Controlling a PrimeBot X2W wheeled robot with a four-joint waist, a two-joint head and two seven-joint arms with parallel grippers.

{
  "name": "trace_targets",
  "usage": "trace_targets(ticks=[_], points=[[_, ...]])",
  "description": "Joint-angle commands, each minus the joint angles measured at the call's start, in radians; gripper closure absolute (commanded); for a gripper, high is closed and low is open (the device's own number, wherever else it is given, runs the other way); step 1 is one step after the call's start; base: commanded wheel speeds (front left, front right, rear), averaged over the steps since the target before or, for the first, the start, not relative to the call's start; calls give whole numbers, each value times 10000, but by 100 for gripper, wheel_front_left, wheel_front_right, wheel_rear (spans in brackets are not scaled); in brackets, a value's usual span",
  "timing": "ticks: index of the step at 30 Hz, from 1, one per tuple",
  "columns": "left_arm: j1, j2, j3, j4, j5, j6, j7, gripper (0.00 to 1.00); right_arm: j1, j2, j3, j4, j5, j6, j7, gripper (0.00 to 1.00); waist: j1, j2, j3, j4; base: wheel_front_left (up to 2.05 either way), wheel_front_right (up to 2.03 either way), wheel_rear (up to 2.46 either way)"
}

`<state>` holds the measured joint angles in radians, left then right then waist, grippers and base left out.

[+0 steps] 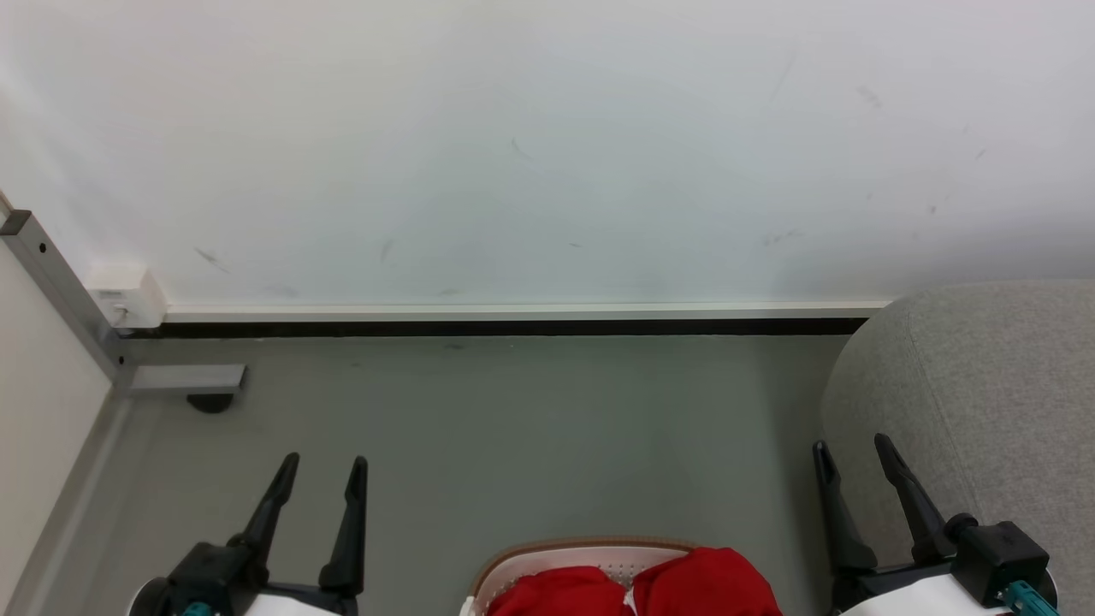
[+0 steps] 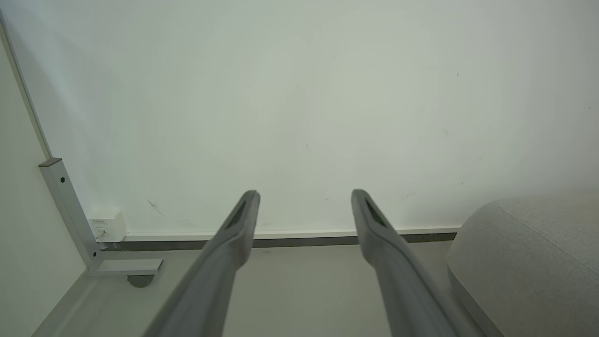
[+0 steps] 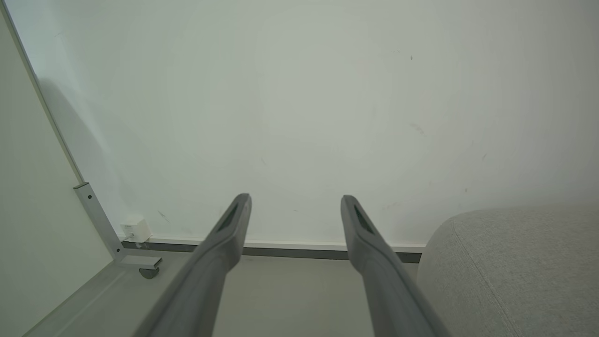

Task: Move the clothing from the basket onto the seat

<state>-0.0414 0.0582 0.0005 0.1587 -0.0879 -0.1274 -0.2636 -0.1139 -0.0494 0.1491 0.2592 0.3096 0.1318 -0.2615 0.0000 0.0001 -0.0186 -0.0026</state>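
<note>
The white basket [image 1: 547,552] with its tan-brown rim peeks in at the bottom middle of the head view, holding the bright red clothing [image 1: 633,586]. The light grey seat [image 1: 984,411] rises at the right; its rounded end also shows as the seat [image 2: 524,262] in the left wrist view and the seat [image 3: 510,271] in the right wrist view. My left gripper [image 1: 327,466] stands open at the lower left, left of the basket, also seen as the left gripper [image 2: 304,196]. My right gripper [image 1: 851,447] is open at the lower right, in front of the seat, shown too as the right gripper [image 3: 295,201]. Both hold nothing.
A white wall [image 1: 547,145] with a dark baseboard stands straight ahead. At the left, a grey metal frame post [image 1: 51,282] with a foot and a caster [image 1: 210,402] sits by a small white wall box [image 1: 128,299]. Grey floor [image 1: 513,428] lies between the basket and the wall.
</note>
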Motion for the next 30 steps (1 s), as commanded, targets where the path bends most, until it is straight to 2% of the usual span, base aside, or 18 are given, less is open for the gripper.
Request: trace_targets(ticks=[1, 14, 22, 30], points=[[-37, 10, 43, 23, -90, -31, -16, 0, -46, 3, -22, 36, 64, -21, -33, 0, 0, -1, 4, -5, 0, 0, 0], [-130, -29, 21, -63, -209, -31, -14, 0, -172, 2, -20, 89, 150, -21, -33, 0, 0, -1, 86, -207, 0, 0, 0], [-260, -32, -185, 110, -276, -41, -14, 0, -330, -3, -184, 20, 178, -21, -27, 0, 0, -1, 396, -823, 0, 0, 0], [-808, 124, -362, 379, -240, -26, -14, 0, -612, -2, -381, -270, 283, -21, -26, 0, 0, -1, 1225, -1458, 0, 0, 0]])
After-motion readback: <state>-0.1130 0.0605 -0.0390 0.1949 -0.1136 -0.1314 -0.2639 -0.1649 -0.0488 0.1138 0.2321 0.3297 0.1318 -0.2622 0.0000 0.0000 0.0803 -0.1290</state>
